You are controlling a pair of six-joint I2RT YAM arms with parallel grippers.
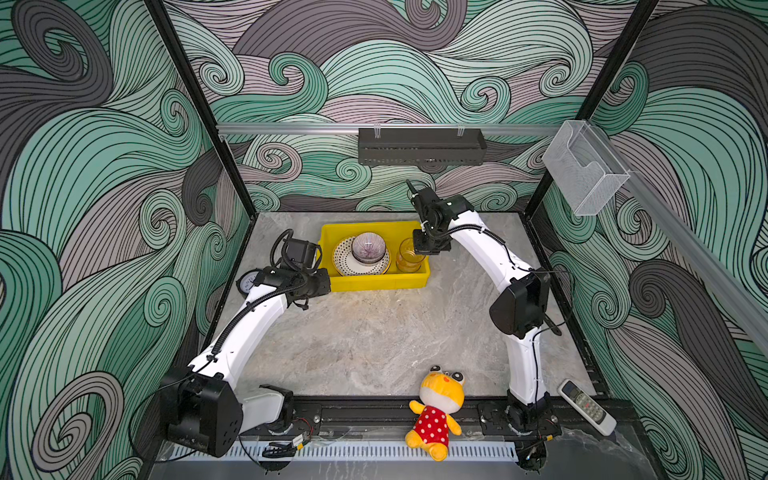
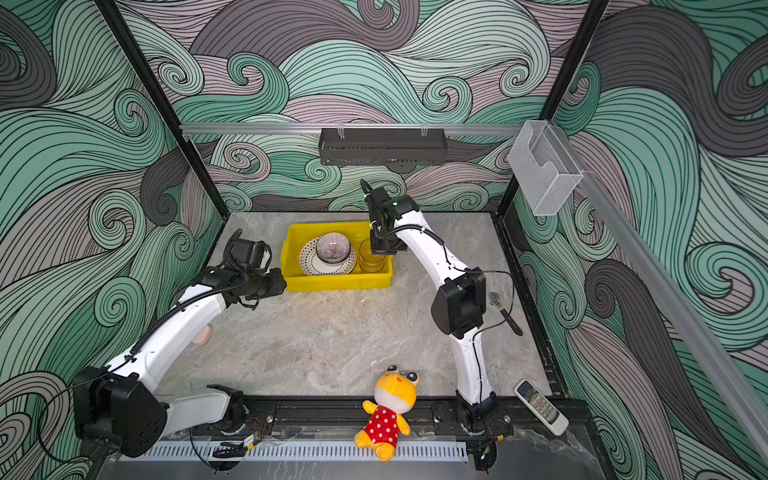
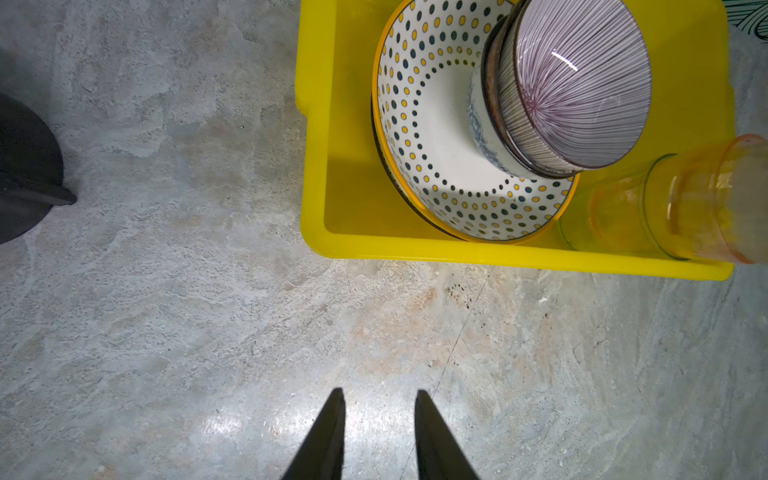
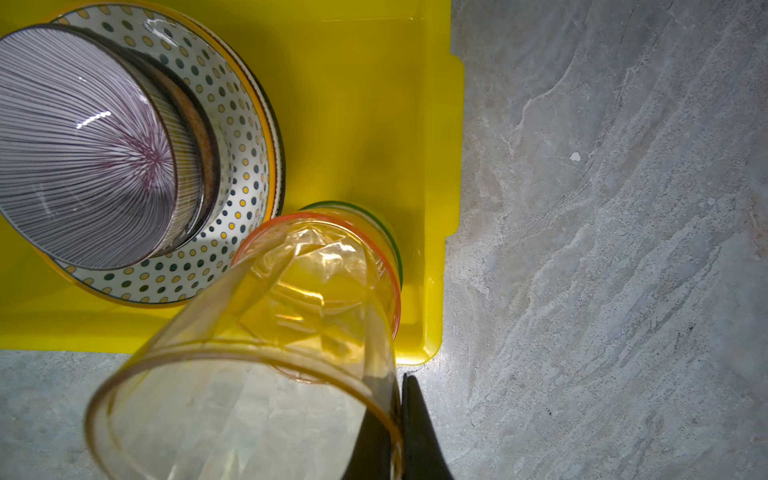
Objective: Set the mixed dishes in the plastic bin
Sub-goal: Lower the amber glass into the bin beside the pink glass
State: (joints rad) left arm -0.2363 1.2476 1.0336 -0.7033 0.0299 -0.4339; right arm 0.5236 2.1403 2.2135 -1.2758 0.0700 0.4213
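Marble tabletop [image 1: 374, 340], right jaws pinching amber cup [image 4: 232, 365] rim in yellow bin [image 4: 374, 124], left jaws parted, empty

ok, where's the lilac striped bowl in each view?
Top view: lilac striped bowl stacked on the dotted plate, left half of the yellow bin.
Top view: bowl in the same place.
Left wrist: bowl on that plate, beside the cups.
Right wrist: bowl on the plate, beyond the amber cup in the right gripper.
Shared landmark: the dotted plate.
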